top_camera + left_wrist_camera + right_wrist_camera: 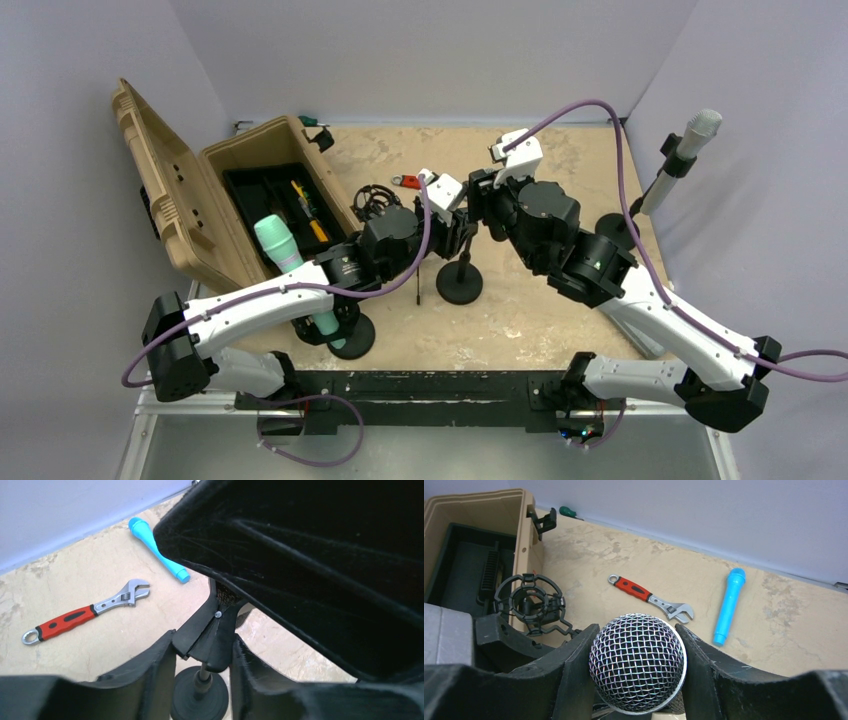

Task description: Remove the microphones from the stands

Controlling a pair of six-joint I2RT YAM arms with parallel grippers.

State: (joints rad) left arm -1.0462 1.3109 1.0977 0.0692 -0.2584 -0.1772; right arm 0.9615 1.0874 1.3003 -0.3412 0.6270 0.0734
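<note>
Left gripper [202,652]: stand [200,699]; right gripper [637,636]: one microphone [638,665]

legible text: none | checked: microphone [637,662], wrench [650,599], case [170,200] | views: top, left wrist, right wrist

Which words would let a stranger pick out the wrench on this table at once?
Start at the sandy table and look toward its far side, between the open tan case and the blue microphone. The wrench lies flat there. It alone has a red handle and silver adjustable head.
</note>
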